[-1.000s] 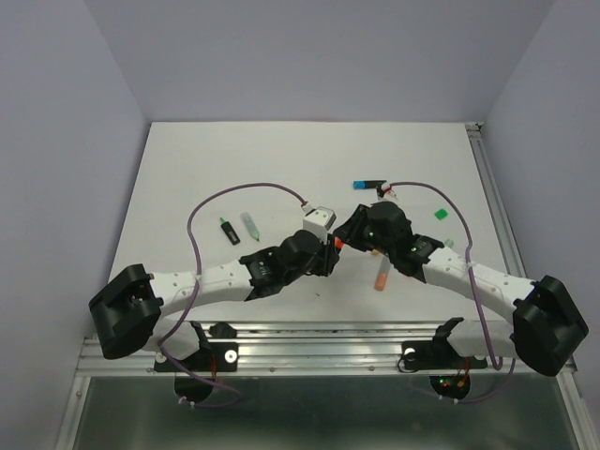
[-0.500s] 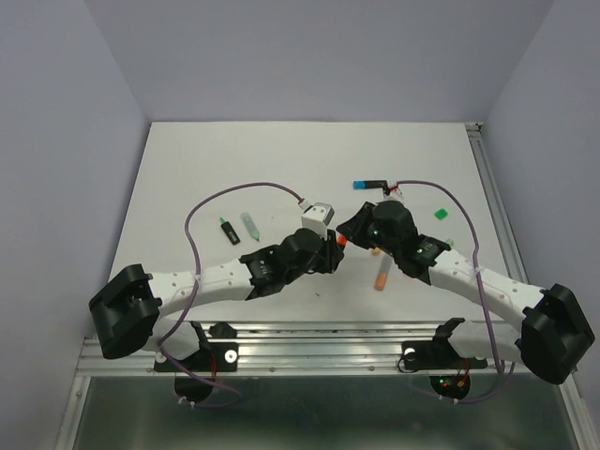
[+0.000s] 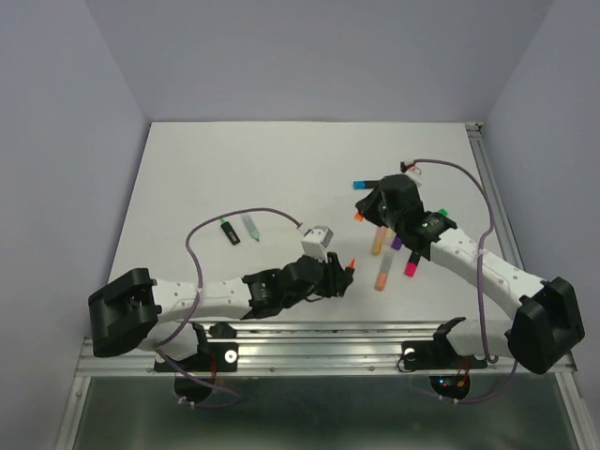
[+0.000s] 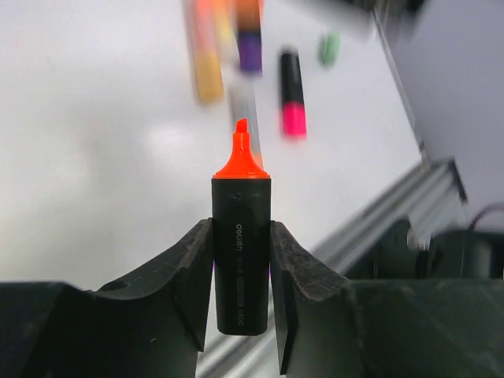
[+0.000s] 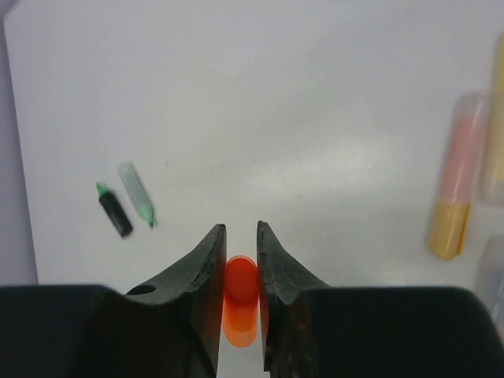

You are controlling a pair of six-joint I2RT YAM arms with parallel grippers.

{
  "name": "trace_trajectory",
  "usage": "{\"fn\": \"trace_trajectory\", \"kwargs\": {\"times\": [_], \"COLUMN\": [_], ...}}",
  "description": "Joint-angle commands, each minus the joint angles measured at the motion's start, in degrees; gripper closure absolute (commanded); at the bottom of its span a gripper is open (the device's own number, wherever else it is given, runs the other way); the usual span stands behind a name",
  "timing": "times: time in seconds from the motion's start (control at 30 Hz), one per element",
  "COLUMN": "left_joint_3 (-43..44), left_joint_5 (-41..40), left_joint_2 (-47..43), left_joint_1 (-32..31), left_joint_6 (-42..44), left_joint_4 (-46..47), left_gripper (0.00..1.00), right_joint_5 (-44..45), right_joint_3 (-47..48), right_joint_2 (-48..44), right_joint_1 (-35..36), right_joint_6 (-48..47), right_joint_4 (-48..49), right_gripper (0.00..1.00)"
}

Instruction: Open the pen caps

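Note:
My left gripper (image 3: 337, 275) (image 4: 241, 227) is shut on a black highlighter body (image 4: 241, 268) near the table's front middle. The highlighter's orange tip (image 4: 242, 153) (image 3: 349, 264) is bare and points away. My right gripper (image 3: 364, 210) (image 5: 241, 230) is shut on the orange pen cap (image 5: 241, 295) (image 3: 358, 217), held apart from the body, up and to the right of it. A blue-capped highlighter (image 3: 366, 184) lies behind the right gripper. A pink-capped (image 3: 411, 268) (image 4: 292, 96) and a purple-capped highlighter (image 3: 397, 242) lie under the right arm.
Two pastel orange highlighters (image 3: 382, 275) (image 3: 377, 242) lie at middle right; one shows in the right wrist view (image 5: 453, 189). A loose green cap (image 3: 441, 213) lies at the right. A black green-tipped highlighter (image 3: 229, 232) (image 5: 115, 213) and a mint one (image 3: 250, 225) (image 5: 138, 195) lie at the left.
The two grippers were together at the table's middle. They have drawn apart: the right moved back and right with the orange cap, the left moved nearer with the uncapped body.

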Motion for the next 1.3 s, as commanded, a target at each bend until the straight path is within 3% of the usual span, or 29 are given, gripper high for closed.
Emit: {"fn": "trace_trajectory", "kwargs": {"times": [0.0, 0.17, 0.37, 0.5, 0.57, 0.77, 1.0, 1.27], "left_joint_3": [-5.5, -5.8, -0.1, 5.3, 6.6, 7.7, 12.8, 13.5], "left_joint_5": [4.7, 2.5, -5.3, -11.4, -12.2, -13.8, -14.9, -16.3], "left_joint_2": [-1.3, 0.5, -0.4, -1.0, -1.1, 0.4, 7.5, 11.7], "left_joint_1": [-9.7, -15.2, -15.2, -10.6, -4.6, 11.4, 24.6, 29.3], "left_joint_6": [-5.5, -9.8, -10.2, -9.6, -8.8, -6.4, -6.3, -7.0], "left_joint_4": [-7.5, -9.7, -18.3, -28.4, -31.9, -35.8, -41.2, -44.3], "left_gripper": [1.00, 1.00, 1.00, 1.00, 1.00, 1.00, 1.00, 1.00], "right_joint_5": [9.8, 7.4, 8.1, 6.3, 5.1, 8.4, 6.3, 5.5], "right_joint_3": [9.9, 13.7, 14.9, 10.0, 7.2, 4.9, 2.2, 3.4], "right_joint_2": [1.2, 3.2, 3.4, 2.8, 2.7, 6.7, 13.1, 20.7], "right_joint_1": [-11.0, -14.0, -15.0, -20.4, -23.0, -31.9, -41.9, -43.1], "right_joint_6": [-2.7, -4.8, -9.7, -10.2, -10.9, -13.1, -13.4, -13.3], "right_joint_4": [10.4, 10.2, 5.6, 3.7, 2.2, -5.5, -8.9, -9.3], "right_gripper": [0.99, 0.99, 0.99, 0.99, 0.99, 0.99, 0.99, 0.99]}}
